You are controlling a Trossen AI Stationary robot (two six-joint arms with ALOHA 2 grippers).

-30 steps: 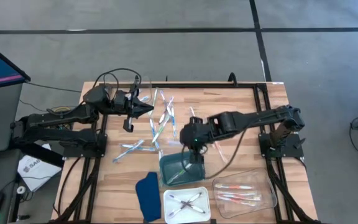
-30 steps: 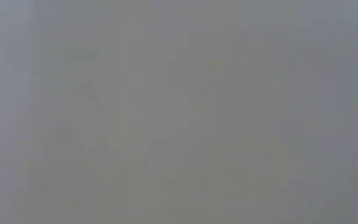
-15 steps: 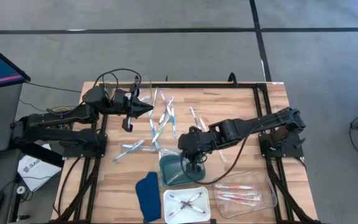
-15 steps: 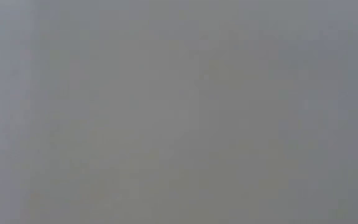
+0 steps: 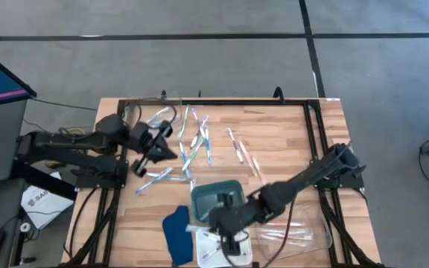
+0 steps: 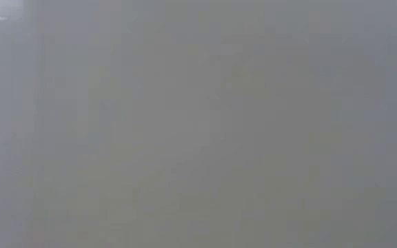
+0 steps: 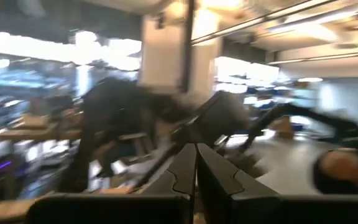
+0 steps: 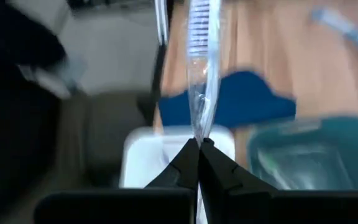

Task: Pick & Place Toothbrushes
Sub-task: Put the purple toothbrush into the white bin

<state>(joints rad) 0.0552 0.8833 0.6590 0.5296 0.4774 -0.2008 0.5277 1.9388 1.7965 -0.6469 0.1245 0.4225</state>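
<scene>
We judge this the placing step: our right hand [image 8: 199, 144], clenched on a toothbrush [image 8: 201, 74], hovers seemingly over the white tray [image 5: 244, 237] at 6 o'clock; next, release. Left hand [image 7: 196, 167] clenched, empty.

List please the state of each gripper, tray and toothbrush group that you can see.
Right gripper: shut on a clear toothbrush, over the white tray.
Left gripper: shut, holding nothing.
Teal tray: looks empty.
Clear tray: holds pink-orange toothbrushes.
Loose toothbrushes: lying on the table.
</scene>
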